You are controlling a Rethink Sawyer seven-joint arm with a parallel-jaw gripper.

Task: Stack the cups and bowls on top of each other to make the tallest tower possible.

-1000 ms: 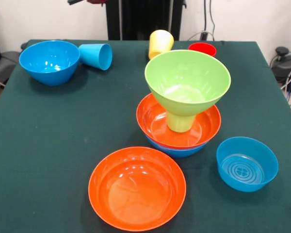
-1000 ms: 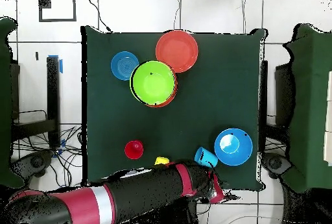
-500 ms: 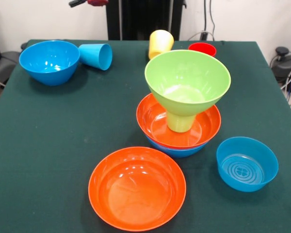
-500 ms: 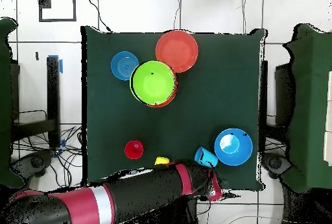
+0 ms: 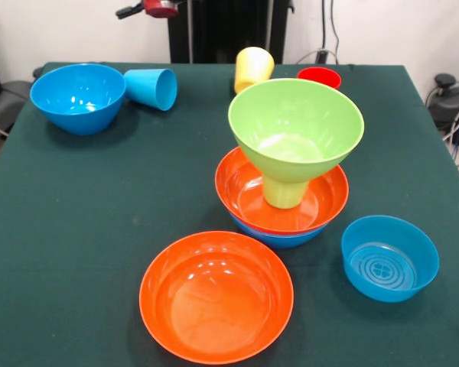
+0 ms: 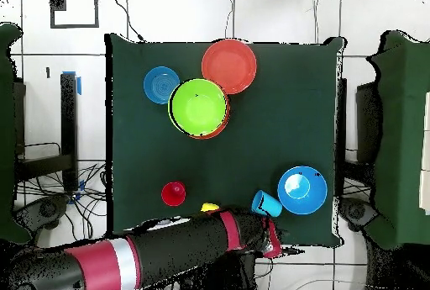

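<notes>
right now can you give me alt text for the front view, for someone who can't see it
A lime green bowl sits on a green cup inside an orange bowl nested in a blue one, on a dark green table. Loose bowls and cups lie around; the gripper shows at the top edge.

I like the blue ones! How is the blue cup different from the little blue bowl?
The blue cup lies tipped on its side; the little blue bowl sits upright. The cup is narrower, the bowl wider. The cup lies beside the big blue bowl; the little bowl sits alone. Both are shiny blue plastic.

Front view slants down on the table [image 5: 76, 229] — overhead straight down.
</notes>
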